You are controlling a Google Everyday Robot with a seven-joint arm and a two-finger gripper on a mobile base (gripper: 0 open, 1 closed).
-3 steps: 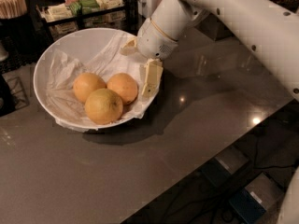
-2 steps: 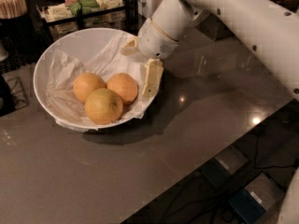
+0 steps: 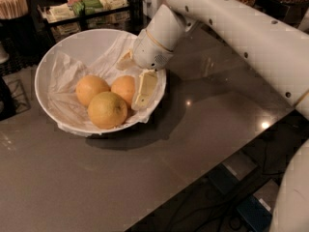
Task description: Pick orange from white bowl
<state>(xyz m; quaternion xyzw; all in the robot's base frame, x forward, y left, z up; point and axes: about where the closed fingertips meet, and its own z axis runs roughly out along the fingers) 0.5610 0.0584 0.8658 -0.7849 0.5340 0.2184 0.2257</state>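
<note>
The white bowl (image 3: 58,52) with crumpled paper lining stands at the back left of the grey table. Three fruits lie in it. The orange (image 3: 122,88), the deepest in colour, is the right one. A paler fruit (image 3: 90,89) lies to its left and a larger yellower fruit (image 3: 106,109) lies in front. My gripper (image 3: 135,75) reaches down into the bowl's right side, open. One cream finger (image 3: 145,88) rests against the orange's right side, and the other finger (image 3: 125,60) is just behind the orange. The orange lies in the bowl between them.
A dark tray of packets (image 3: 84,6) and a cup of wooden sticks (image 3: 13,4) stand behind the bowl. The grey table (image 3: 203,120) ends at a diagonal front-right edge, with cables and boxes on the floor below. My white arm (image 3: 241,28) crosses the upper right.
My gripper has moved left and slightly down, so its near finger now lies against the orange. The fruits and the bowl have not moved.
</note>
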